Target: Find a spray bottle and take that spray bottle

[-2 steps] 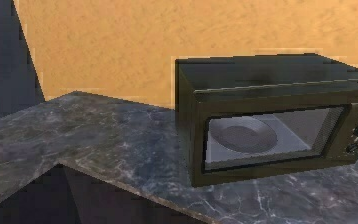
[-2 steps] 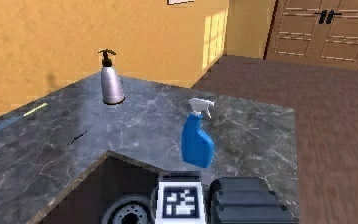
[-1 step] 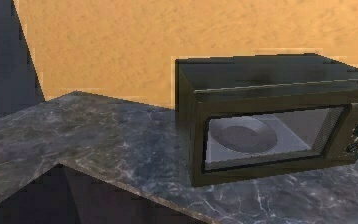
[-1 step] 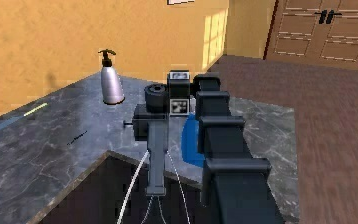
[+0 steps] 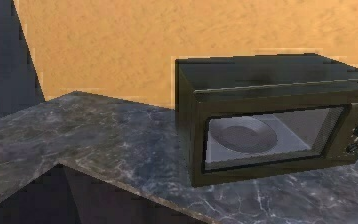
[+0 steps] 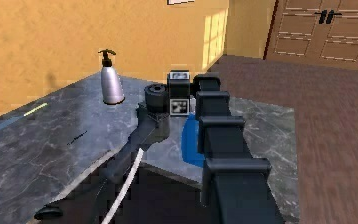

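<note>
Frankly, we cannot tell whether the jaws hold anything, nor how they stand; their dark body shows against the marbled counter (image 6: pixel 57 130). Just beside the arm (image 6: pixel 232 150) we see a blue shape (image 6: pixel 190 140). Farther out, a grey spray bottle (image 6: pixel 111 82) with a black top stands upright on the counter near the orange wall (image 6: pixel 47 40). Ahead, a black microwave (image 5: pixel 277 115) sits on the counter.

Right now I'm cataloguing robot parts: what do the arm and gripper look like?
The arm is a dark, square-sectioned bar made of stepped, telescoping blocks. At its far end sit two small white squares with black marks. Left of them is the gripper, which has a rounded dark body and thin fingers.
</note>
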